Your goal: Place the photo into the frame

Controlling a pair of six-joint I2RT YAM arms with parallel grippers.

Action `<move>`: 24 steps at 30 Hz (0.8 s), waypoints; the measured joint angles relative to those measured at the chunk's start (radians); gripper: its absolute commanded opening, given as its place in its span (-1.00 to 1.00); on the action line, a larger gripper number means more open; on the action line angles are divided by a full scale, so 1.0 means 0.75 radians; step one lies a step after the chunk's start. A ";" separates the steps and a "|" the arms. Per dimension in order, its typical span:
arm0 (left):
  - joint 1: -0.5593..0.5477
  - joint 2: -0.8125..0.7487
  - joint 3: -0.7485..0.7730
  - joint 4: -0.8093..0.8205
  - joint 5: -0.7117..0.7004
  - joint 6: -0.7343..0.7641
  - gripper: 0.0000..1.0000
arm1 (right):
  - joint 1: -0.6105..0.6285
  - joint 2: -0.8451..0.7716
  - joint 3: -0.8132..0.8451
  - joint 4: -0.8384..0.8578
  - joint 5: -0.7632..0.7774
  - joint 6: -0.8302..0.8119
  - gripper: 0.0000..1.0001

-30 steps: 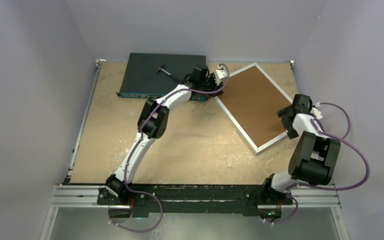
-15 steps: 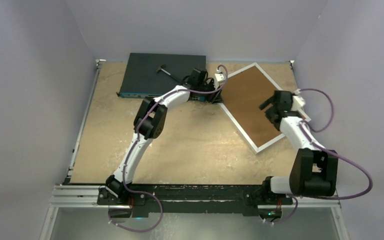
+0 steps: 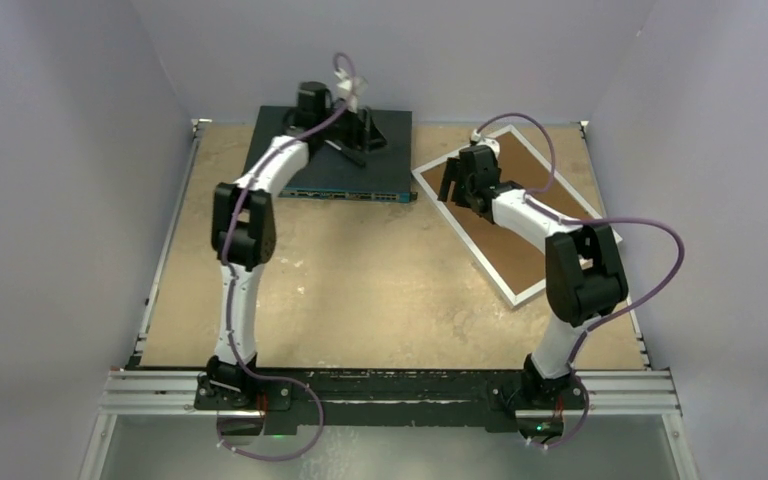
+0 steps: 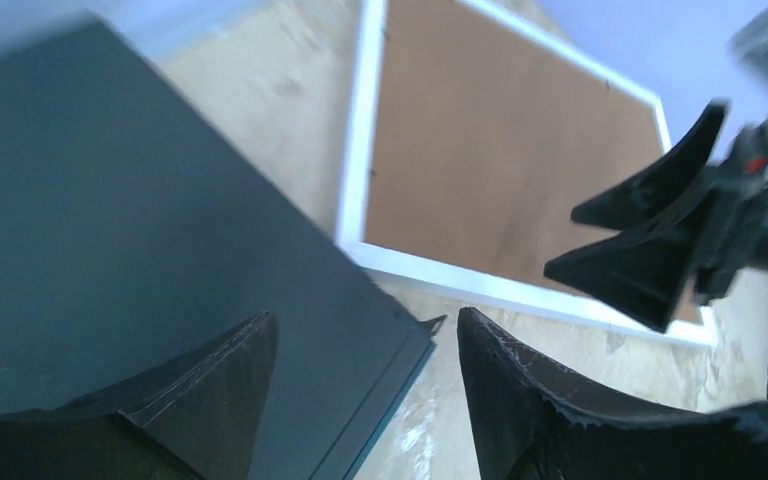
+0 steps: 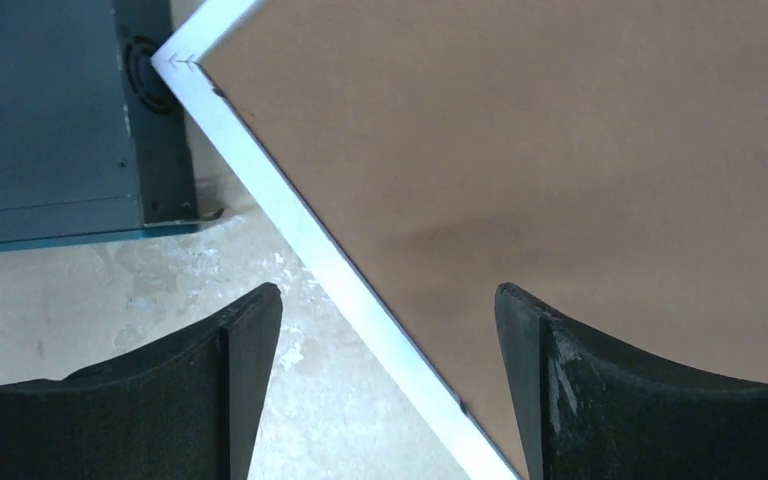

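The frame (image 3: 482,258) lies flat at the back right, its thin white border around a plain brown backing board (image 3: 525,255). The photo is not in view. My right gripper (image 3: 457,185) is open and empty over the frame's near-left corner. In the right wrist view its jaws (image 5: 385,295) straddle the frame's white edge (image 5: 300,235), one over the table and one over the board (image 5: 560,150). My left gripper (image 3: 368,130) is open and empty above the dark switch box. In the left wrist view it (image 4: 360,330) hangs over the box's corner, with the frame (image 4: 355,170) beyond.
A dark flat network switch box (image 3: 290,150) lies at the back left with a small dark tool (image 3: 345,152) on it; the box also shows in the left wrist view (image 4: 110,220) and the right wrist view (image 5: 50,110). Grey walls close in three sides.
My left gripper has swung from the frame's corner back and left over the switch box. My right gripper has moved from the frame's right edge to its left corner. The frame has not moved.
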 measured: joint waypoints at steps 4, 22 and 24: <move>0.170 -0.171 -0.052 0.039 0.010 -0.069 0.31 | 0.008 0.084 0.067 0.061 -0.068 -0.146 0.48; 0.318 -0.373 -0.322 -0.092 0.058 -0.034 0.31 | 0.143 0.333 0.269 0.133 -0.109 -0.499 0.02; 0.333 -0.379 -0.331 -0.092 0.060 -0.028 0.31 | 0.161 0.357 0.279 0.132 -0.078 -0.512 0.01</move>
